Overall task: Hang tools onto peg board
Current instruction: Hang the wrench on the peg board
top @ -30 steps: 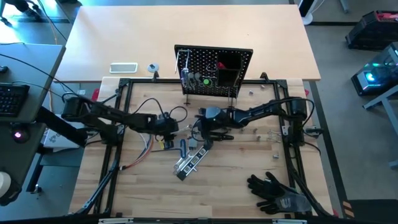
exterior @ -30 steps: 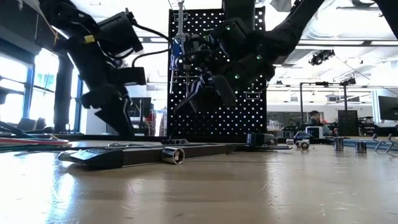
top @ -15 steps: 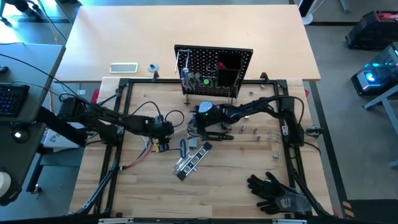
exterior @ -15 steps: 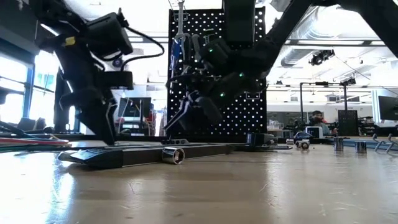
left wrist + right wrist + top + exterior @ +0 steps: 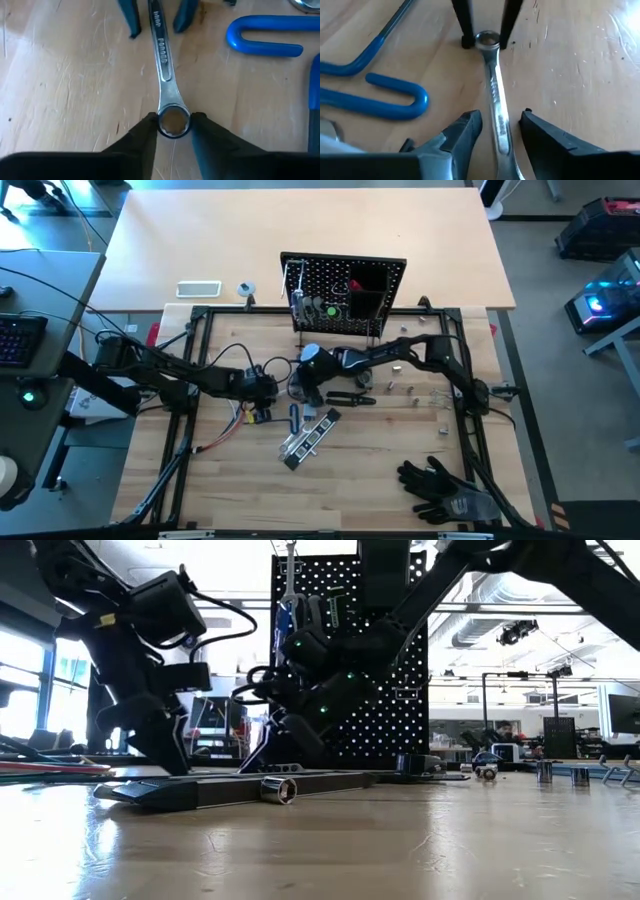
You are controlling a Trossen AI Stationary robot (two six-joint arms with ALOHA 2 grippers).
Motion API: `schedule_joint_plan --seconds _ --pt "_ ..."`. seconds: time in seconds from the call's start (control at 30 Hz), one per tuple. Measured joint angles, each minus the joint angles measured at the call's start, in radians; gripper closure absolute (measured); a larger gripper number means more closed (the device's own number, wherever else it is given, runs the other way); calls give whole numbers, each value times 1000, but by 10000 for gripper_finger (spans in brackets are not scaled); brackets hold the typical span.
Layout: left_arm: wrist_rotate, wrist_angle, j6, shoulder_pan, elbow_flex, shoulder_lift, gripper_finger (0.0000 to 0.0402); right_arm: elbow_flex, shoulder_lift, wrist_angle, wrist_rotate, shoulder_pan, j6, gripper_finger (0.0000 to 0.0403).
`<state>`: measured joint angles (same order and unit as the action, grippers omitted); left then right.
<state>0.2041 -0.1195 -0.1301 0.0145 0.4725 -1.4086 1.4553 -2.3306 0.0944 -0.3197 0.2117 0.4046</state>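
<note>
A silver wrench (image 5: 162,55) lies flat on the wooden table between my two grippers; it also shows in the right wrist view (image 5: 496,100). My left gripper (image 5: 173,129) is shut on its ring end. My right gripper (image 5: 500,120) is open, one finger on either side of the wrench's shaft near the other end, without touching. In the high view the left gripper (image 5: 268,385) and right gripper (image 5: 300,380) face each other in front of the peg board (image 5: 345,295). The board stands upright with several tools and a black bin (image 5: 368,292) on it. My left gripper pinches the wrench's ring end (image 5: 173,120) between its two fingertips (image 5: 150,129), one on each side of the ring. The fingers slant down from the table's left, in line with the wrench. The wrench lies flat on the table.
Blue bent hex keys (image 5: 265,35) lie beside the wrench. A black-silver bar (image 5: 310,435) with a socket (image 5: 278,788) lies nearer the front, black pliers (image 5: 350,397) to the right, coloured wires (image 5: 235,425) to the left, and black gloves (image 5: 445,490) at the front right.
My right gripper has gone toward the table's left and down, from beside the pliers to the wrench, and now straddles its shaft. My left gripper has sunk a little toward the table. The wrench has stayed on the table.
</note>
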Motion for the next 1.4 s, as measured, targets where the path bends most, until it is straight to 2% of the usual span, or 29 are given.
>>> schedule_joint_plan --seconds 0.1,0.27,0.43,0.8,0.97,1.27,1.4 --pt "7 20 32 0 -1 -1 338 11 -3 -18 -2 7 -3 290" --pt "40 51 95 -4 -2 -2 343 12 -3 -55 14 13 8 379" --pt "60 58 148 -4 25 5 399 11 1 -76 32 11 -5 369" --pt "66 3 181 0 68 11 399 5 43 -101 32 8 -4 379" --pt "23 9 151 0 66 11 368 3 68 -124 42 -3 16 391" --pt "7 54 117 0 66 11 243 1 94 -159 70 -16 35 402" --pt "-4 72 107 1 66 9 202 1 96 -158 89 -29 43 402"
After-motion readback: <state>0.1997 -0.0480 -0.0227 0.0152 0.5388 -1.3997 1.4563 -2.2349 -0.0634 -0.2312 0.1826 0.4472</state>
